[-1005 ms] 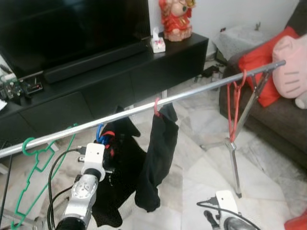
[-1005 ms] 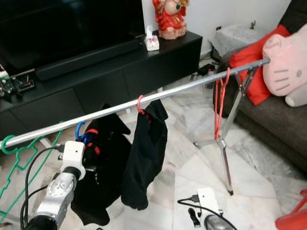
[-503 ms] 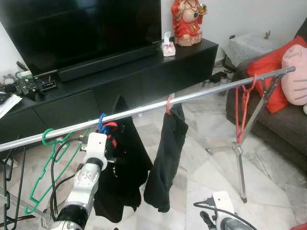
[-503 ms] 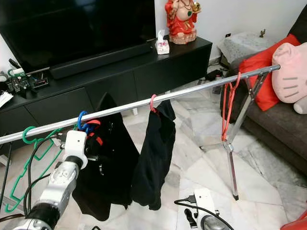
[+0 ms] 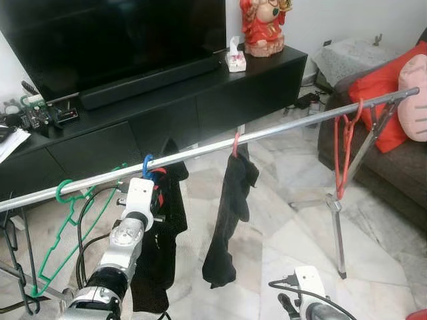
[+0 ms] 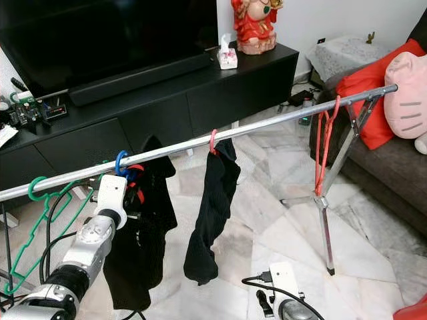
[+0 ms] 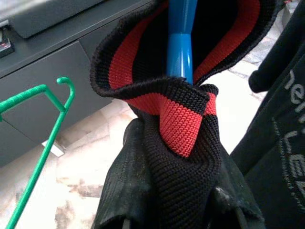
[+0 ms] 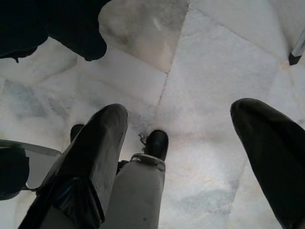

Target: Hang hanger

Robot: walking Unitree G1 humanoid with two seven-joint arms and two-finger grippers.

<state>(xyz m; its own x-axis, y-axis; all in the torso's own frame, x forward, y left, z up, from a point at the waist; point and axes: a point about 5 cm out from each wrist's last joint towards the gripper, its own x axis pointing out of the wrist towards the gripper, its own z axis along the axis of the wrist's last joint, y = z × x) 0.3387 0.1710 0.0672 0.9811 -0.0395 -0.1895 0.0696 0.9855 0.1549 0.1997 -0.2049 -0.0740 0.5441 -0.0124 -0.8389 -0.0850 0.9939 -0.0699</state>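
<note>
So the blue plastic hanger (image 5: 147, 165) is hooked over the long silver metal rail (image 5: 280, 126), toward its left end, carrying a black garment with red-lined collar (image 7: 183, 109). The left gripper (image 7: 178, 200) is pinched tight on that collar, right under the hook. The right gripper (image 8: 190, 157) hangs low over the marble floor (image 8: 209, 62), fingers spread wide. An empty green wire hanger (image 5: 60, 227) hangs further left, a black cloth on a red hanger (image 5: 230, 213) mid-rail.

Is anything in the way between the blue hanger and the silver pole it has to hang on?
Nothing visible is. The blue hanger already has its hook over the silver pole, between the green hanger and the pink-hooked hanger. The left gripper is shut on the black shirt just below the hook.
</note>
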